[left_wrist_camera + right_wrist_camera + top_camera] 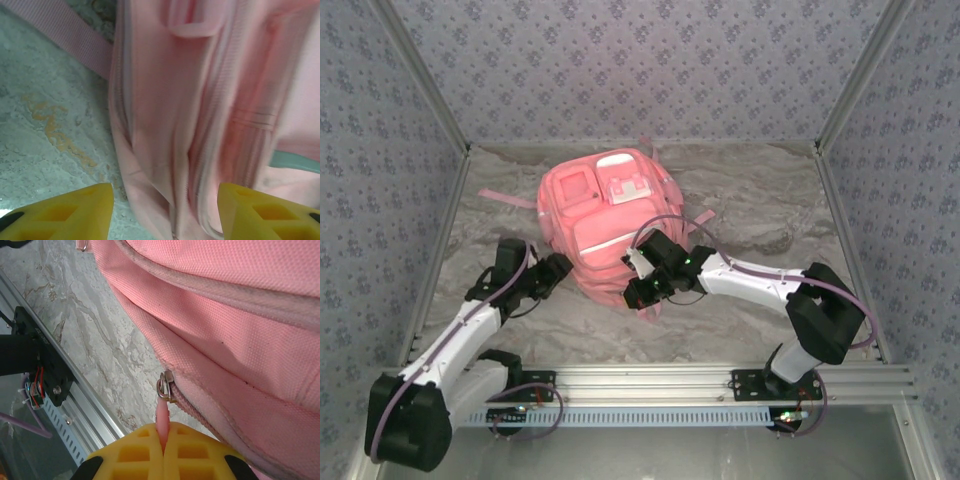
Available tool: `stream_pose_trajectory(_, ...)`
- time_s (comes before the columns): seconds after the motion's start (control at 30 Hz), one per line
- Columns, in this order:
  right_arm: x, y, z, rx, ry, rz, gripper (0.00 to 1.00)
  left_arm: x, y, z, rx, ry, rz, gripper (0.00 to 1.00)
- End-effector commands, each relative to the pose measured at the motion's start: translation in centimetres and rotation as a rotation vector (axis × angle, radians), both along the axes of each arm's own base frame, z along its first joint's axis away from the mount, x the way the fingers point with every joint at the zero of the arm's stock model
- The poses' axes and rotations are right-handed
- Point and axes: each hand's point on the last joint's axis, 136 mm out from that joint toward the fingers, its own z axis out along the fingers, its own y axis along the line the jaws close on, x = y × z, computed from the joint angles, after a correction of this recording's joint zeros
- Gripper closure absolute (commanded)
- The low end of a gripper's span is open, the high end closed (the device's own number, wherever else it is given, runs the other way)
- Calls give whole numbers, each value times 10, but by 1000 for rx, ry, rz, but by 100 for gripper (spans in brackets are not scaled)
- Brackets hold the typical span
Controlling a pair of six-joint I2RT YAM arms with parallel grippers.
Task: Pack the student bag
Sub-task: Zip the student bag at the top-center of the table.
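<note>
At the bag's near end, the right gripper [164, 435] has its yellow fingers pressed together, pinching the pink zip pull [162, 412]. The left gripper [165, 212] stands spread beside the left side of the student bag [600, 215]. The bag lies front-up mid marble table [750, 235], with a strap [505, 198] trailing left.

L arm reaches fwd, left tool [165, 212] w/ jaws apart. R arm bent inward, right tool [164, 442] clamped tight (pinching pink zip tab [163, 412]).
</note>
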Motion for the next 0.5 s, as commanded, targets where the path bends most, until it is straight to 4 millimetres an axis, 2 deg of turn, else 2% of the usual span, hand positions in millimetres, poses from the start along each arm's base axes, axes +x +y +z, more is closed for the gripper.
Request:
stream_pose_trajectory(0.0, -2, 11, 17, 83, -11, 10, 100, 24, -9, 25, -93, -106, 29, 46)
stream_pose_trajectory(0.13, -4, 15, 16, 93, -5, 13, 100, 35, -14, 19, -105, -109, 20, 47)
stream_pose_trajectory(0.37, -2, 18, 18, 102, 7, 10, 100, 44, -19, -1, -121, -74, 18, 55)
stream_pose_trajectory(0.47, 0, 22, 18, 105, 5, 11, 100, 52, -19, 2, -115, -90, 28, 59)
